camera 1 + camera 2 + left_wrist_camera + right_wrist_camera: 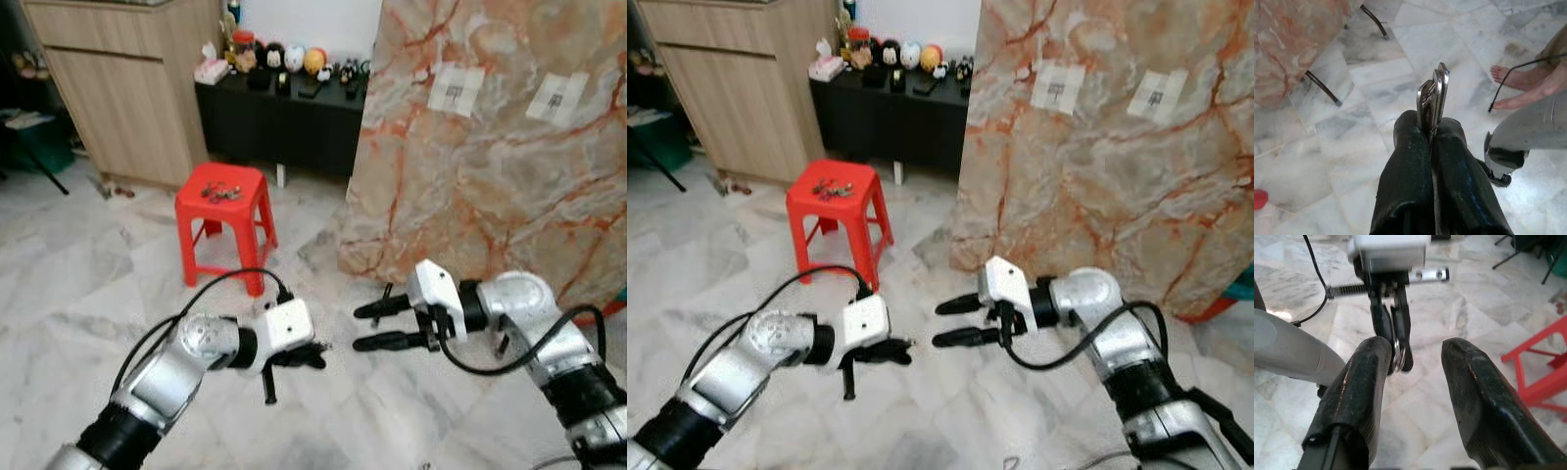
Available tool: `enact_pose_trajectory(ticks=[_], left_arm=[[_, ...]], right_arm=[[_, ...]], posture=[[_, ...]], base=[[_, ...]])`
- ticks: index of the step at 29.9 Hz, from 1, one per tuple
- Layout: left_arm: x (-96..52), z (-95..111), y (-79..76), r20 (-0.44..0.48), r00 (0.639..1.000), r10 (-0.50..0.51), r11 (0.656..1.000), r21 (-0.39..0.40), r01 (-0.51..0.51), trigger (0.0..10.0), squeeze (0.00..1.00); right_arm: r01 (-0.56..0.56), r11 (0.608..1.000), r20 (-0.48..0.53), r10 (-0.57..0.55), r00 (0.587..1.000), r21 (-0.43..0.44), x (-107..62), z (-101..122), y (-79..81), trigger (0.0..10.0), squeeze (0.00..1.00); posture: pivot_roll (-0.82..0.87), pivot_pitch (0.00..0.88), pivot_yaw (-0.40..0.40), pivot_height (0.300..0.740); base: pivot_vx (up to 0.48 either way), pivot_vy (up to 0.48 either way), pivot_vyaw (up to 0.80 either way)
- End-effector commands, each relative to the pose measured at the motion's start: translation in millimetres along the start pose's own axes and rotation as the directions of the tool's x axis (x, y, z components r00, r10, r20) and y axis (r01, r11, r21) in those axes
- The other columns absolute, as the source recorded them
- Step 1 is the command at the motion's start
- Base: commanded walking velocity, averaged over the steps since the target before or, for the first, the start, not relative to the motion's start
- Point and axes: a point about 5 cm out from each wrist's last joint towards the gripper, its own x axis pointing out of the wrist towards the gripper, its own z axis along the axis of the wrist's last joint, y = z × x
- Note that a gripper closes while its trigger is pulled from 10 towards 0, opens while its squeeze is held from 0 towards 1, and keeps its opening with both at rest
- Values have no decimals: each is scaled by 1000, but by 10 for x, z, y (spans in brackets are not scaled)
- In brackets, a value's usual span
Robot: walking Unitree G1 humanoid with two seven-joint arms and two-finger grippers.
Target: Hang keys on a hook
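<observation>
My left gripper [315,352] is well above the marble floor and shut on a metal key ring [1432,95], which sticks out past its fingertips. The right gripper [365,327] faces it from a short distance with its two fingers spread open and nothing between them. In the right wrist view the key ring [1398,354] hangs in the left gripper just beyond the open fingers [1369,382]. Two white hook pads [456,90] [556,98] sit high on the marble panel [490,186] behind the right arm.
A red plastic stool [223,211] with small metal items [221,192] on its seat stands ahead on the left. Behind it are a wooden cabinet [127,88] and a black sideboard [279,122] with figurines. A person's bare feet [1515,81] stand on the floor nearby.
</observation>
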Motion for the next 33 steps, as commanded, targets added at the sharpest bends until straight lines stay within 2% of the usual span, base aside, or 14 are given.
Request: enact_pose_trajectory(ticks=[1,7,10,17,21,29,31,33], left_arm=[[16,47,15,0,1000,-17,1000,9,17,10000,0],[26,62,9,-8,999,-44,999,23,44,10000,0],[32,89,-4,2,999,-54,998,25,53,10000,0],[45,116,-15,17,998,-68,998,18,67,10000,0],[41,158,-11,49,996,-76,997,6,75,10000,0],[51,175,-17,60,995,-82,997,3,82,10000,0],[54,178,-21,63,994,-87,996,1,87,10000,0],[53,176,-24,64,994,-89,996,-1,89,10000,0]], right_arm=[[-23,999,-11,23,1000,-24,-3,46,-27,10000,0],[-78,997,-3,78,997,-22,101,31,-2,10000,0],[-90,996,-28,90,996,-12,154,-54,41,10000,0],[-72,997,-94,74,993,19,205,-251,92,10000,0],[-34,999,-88,37,995,33,206,-303,80,10000,0],[14,1000,-94,-13,995,9,230,-296,18,10000,0],[-3,1000,-49,3,999,10,242,-239,11,10000,0],[-13,1000,-54,13,998,-4,247,-231,13,10000,0]], posture=[[102,0,-125,740],[96,0,-120,740],[91,0,-112,740],[85,0,-102,740],[87,0,-99,740],[87,0,-98,740],[87,0,-98,740],[89,0,-97,740]], base=[[0,0,0],[0,0,0],[0,0,0],[0,0,0],[0,0,0],[0,0,0],[0,0,0],[0,0,0]])
